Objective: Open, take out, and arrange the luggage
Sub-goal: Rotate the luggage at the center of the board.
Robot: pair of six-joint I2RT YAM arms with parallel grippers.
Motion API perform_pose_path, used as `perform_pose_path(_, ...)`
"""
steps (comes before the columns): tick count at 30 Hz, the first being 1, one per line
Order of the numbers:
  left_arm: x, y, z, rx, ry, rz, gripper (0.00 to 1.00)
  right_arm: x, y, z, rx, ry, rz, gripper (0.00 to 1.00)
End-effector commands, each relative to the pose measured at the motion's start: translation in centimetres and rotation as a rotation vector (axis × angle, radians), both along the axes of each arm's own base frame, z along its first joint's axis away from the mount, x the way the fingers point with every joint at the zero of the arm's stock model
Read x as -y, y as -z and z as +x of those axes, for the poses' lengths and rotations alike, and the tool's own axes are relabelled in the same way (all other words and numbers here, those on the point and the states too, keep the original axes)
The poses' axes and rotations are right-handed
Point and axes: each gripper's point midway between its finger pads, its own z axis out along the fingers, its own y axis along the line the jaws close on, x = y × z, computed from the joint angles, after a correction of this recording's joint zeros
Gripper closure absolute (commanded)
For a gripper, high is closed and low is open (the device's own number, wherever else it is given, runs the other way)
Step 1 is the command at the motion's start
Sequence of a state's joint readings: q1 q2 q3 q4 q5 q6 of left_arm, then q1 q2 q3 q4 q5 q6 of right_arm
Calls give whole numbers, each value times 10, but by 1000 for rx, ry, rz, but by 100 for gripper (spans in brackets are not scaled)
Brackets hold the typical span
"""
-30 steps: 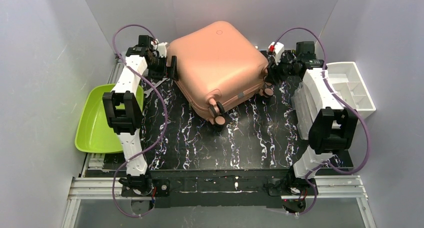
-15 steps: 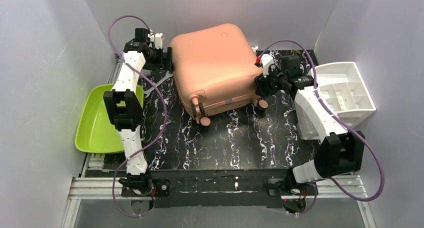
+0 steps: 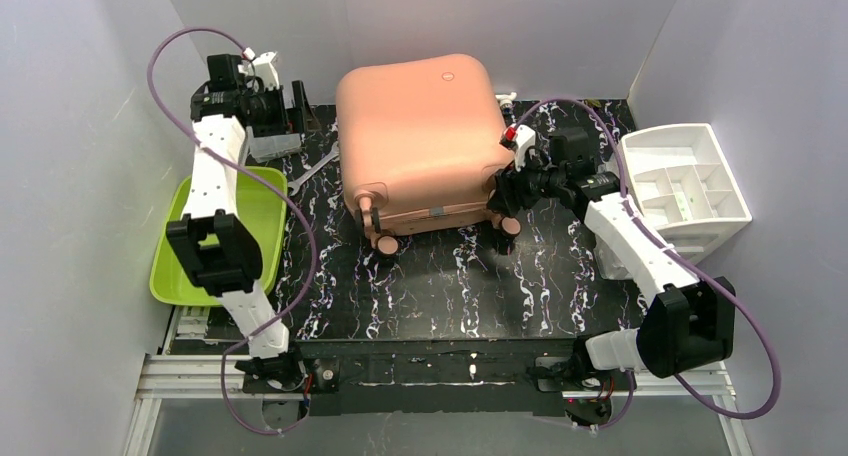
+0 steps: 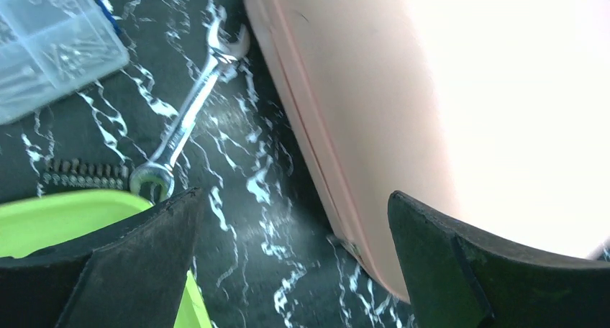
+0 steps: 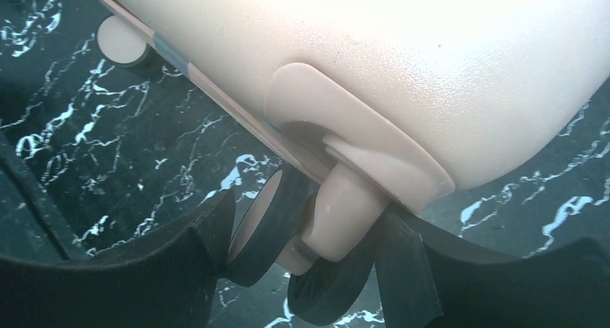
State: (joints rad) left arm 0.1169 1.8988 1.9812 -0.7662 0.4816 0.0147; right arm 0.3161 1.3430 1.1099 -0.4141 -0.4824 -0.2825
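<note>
The luggage [image 3: 420, 126], a salmon-pink hard-shell suitcase, lies closed and flat at the back middle of the black marbled table [image 3: 450, 286], its wheels toward the front. My right gripper [image 3: 503, 198] is at its front right corner. In the right wrist view that gripper [image 5: 309, 213] has the double caster wheel [image 5: 338, 206] between its partly open fingers. Left of the luggage and apart from it, my left gripper [image 3: 297, 111] stands wide open. The left wrist view shows this gripper [image 4: 293, 198] holding nothing, with the luggage's side [image 4: 374, 90] on its right.
A steel wrench [image 3: 315, 166] lies on the table just left of the luggage. A clear box of small parts [image 4: 50, 47] sits behind it. A lime-green tray [image 3: 200, 246] is at the left edge. A white drawer organizer [image 3: 685, 186] stands at the right.
The luggage has swung round and now sits nearly square, wheels facing the front. My right gripper moved left and nearer with the wheel. The left arm rose and drew back a little to the left.
</note>
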Motion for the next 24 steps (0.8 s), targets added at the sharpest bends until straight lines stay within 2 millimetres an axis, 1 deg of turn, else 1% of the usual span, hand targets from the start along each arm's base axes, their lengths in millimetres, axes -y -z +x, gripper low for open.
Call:
perform_pose_path(1, 31, -28, -48, 63, 151, -73, 1, -87, -53, -72, 104, -527, 281, 28)
perform_pose_path(3, 43, -30, -65, 72, 208, -121, 1, -91, -57, -71, 118, -539, 273, 26)
perform_pose_path(4, 48, -35, -74, 88, 232, -140, 1, -91, -58, -70, 136, -549, 264, 25)
perform_pose_path(5, 53, -34, -80, 87, 251, -163, 1, -90, -58, -70, 158, -557, 246, 22)
perform_pose_path(7, 62, -39, -93, 113, 287, -192, 1, -82, -58, -69, 235, -557, 196, 16)
perform_pose_path(8, 66, -37, -99, 113, 305, -201, 1, -77, -61, -70, 290, -557, 171, 13)
perform_pose_path(10, 76, -36, -107, 125, 349, -193, 1, -65, -59, -74, 374, -556, 124, 3)
perform_pose_path(11, 81, -36, -111, 131, 373, -189, 1, -60, -59, -77, 409, -561, 101, 2)
perform_pose_path(13, 92, -37, -120, 146, 424, -185, 1, -50, -53, -86, 405, -577, 62, 2)
perform_pose_path(15, 100, -41, -128, 170, 472, -187, 1, -45, -52, -92, 404, -586, 49, 1)
perform_pose_path(16, 111, -44, -134, 182, 512, -190, 1, -42, -52, -94, 409, -578, 46, 2)
perform_pose_path(18, 122, -49, -142, 207, 563, -186, 1, -37, -48, -96, 402, -560, 33, 2)
perform_pose_path(21, 140, -53, -156, 238, 645, -184, 1, -30, -31, -101, 374, -542, 14, 2)
perform_pose_path(24, 155, -51, -171, 263, 735, -156, 1, -27, -5, -98, 338, -503, -2, 1)
